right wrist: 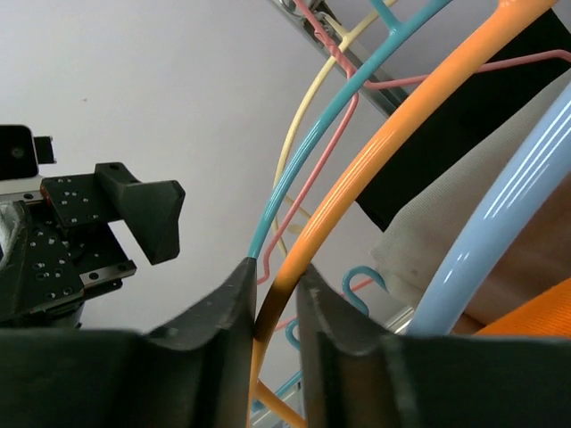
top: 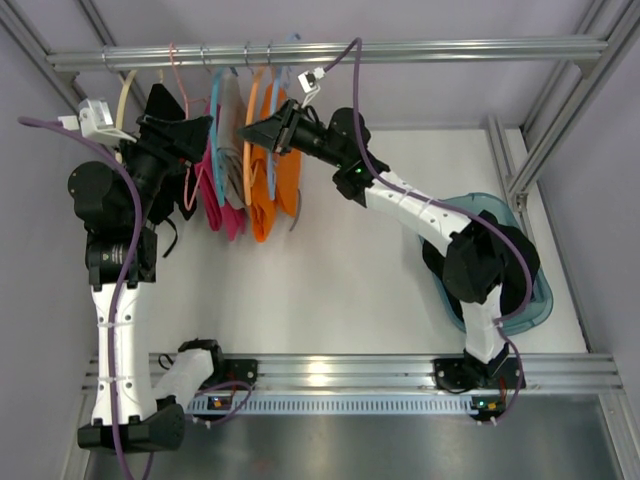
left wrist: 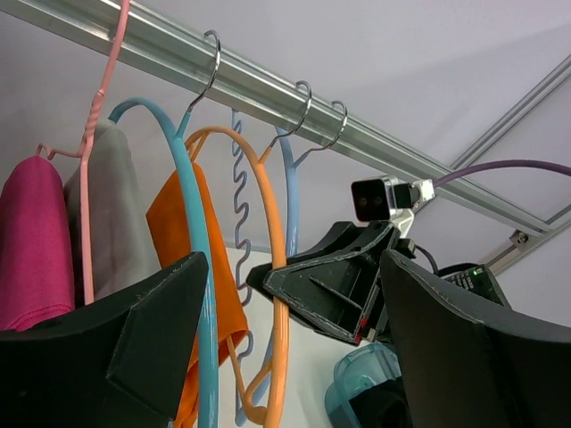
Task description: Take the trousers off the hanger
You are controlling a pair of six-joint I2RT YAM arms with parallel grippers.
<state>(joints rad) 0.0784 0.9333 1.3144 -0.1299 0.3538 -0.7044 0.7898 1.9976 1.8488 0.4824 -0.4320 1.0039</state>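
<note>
right tool [right wrist: 275, 299] pinches orange hanger [right wrist: 401, 134], left tool [left wrist: 294, 272] released; teal bin [top: 545, 300] holds something dark [left wrist: 370, 415].

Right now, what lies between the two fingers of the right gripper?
The orange hanger runs between the right gripper fingers, which press on it; the right wrist view shows this.

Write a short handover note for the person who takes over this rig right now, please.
Left gripper: open and empty, facing the hangers.
Right gripper: shut on the orange hanger.
The orange trousers still hang under the rail, apparently on that hanger. The black trousers also still hang, at the left end.
Done: the hanger is gripped, nothing more.
Left: pull both trousers off their hangers.
</note>
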